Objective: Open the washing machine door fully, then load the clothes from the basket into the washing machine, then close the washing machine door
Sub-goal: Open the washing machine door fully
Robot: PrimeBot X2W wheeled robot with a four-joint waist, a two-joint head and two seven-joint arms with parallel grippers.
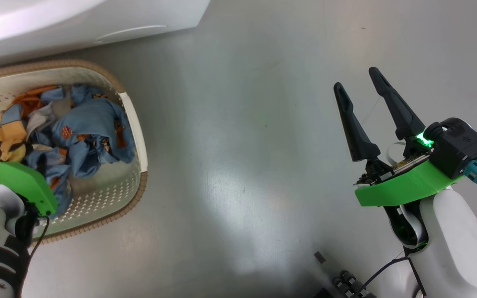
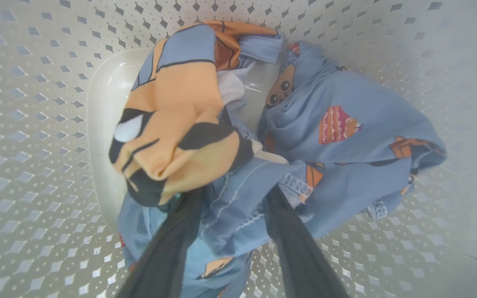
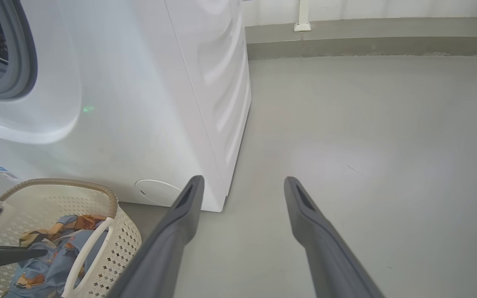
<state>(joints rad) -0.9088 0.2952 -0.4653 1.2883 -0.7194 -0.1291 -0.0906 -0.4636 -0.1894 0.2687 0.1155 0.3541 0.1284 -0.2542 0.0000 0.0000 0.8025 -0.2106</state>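
The cream perforated basket (image 1: 133, 120) stands on the floor in front of the white washing machine (image 1: 97, 20). It holds the clothes (image 1: 89, 124), light blue with orange prints. In the left wrist view my left gripper (image 2: 236, 194) is down inside the basket (image 2: 35, 124), its two dark fingers pressed into the clothes (image 2: 346, 124) with a blue fold bunched between them. My right gripper (image 1: 357, 79) hovers open and holding nothing over the bare floor, far right of the basket. The right wrist view shows the washing machine (image 3: 139, 103) with its grey seal ring (image 3: 23, 62). The washing machine door is partly in view.
Wide grey floor (image 1: 242, 145) stretches between the basket and my right arm. A low kerb (image 3: 367, 41) and a white post (image 3: 302, 16) run along the far wall. Cables and dark parts of my base (image 1: 346, 285) sit at the lower edge.
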